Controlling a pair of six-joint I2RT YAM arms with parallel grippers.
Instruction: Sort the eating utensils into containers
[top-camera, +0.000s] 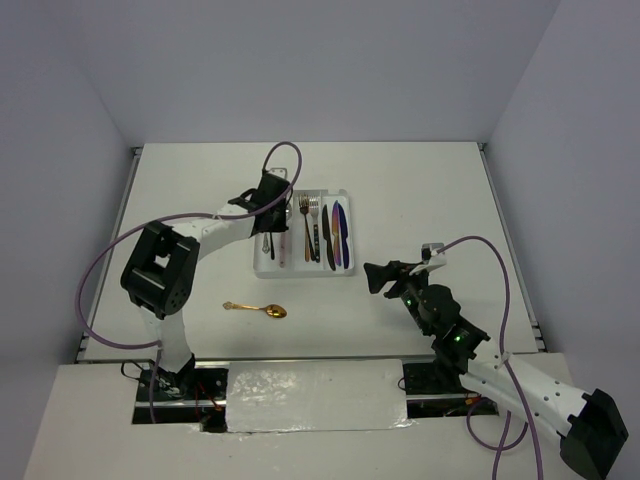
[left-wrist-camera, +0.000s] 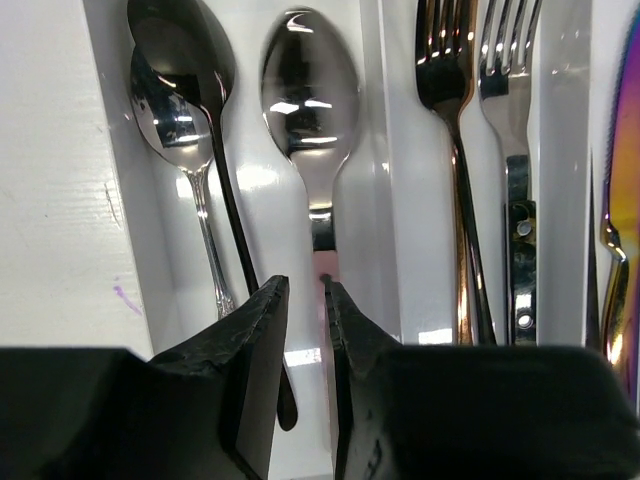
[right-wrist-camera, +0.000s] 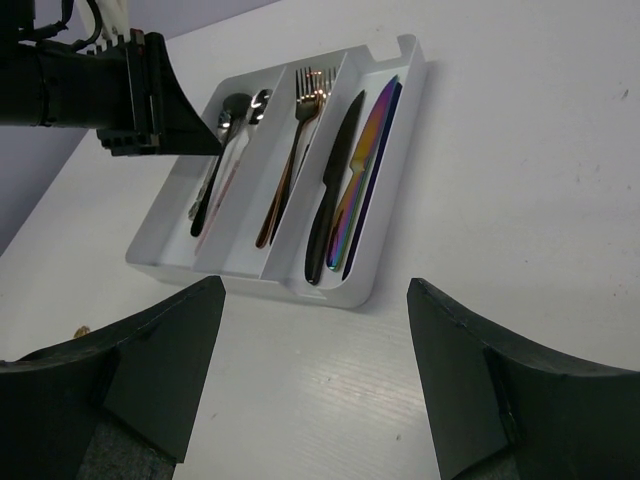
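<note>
The white cutlery tray (top-camera: 262, 268) holds spoons in its left compartment, forks in the middle one and knives on the right. My left gripper (left-wrist-camera: 305, 290) hangs low over the left compartment, jaws a narrow gap apart. A silver spoon with a pinkish handle (left-wrist-camera: 310, 90) lies on the tray floor, its handle running into that gap against the right finger. Beside it lie a black spoon (left-wrist-camera: 205, 80) and a silver spoon (left-wrist-camera: 165, 120). A gold spoon (top-camera: 258, 309) lies on the table in front of the tray. My right gripper (right-wrist-camera: 315, 285) stands wide open and empty, right of the tray.
A black fork, a copper fork (left-wrist-camera: 445, 60) and a silver fork (left-wrist-camera: 510, 60) fill the middle compartment. A black knife (right-wrist-camera: 335, 180), an iridescent knife (right-wrist-camera: 365, 150) and a dark blue knife (right-wrist-camera: 380, 170) lie in the right one. Purple cables loop over both arms.
</note>
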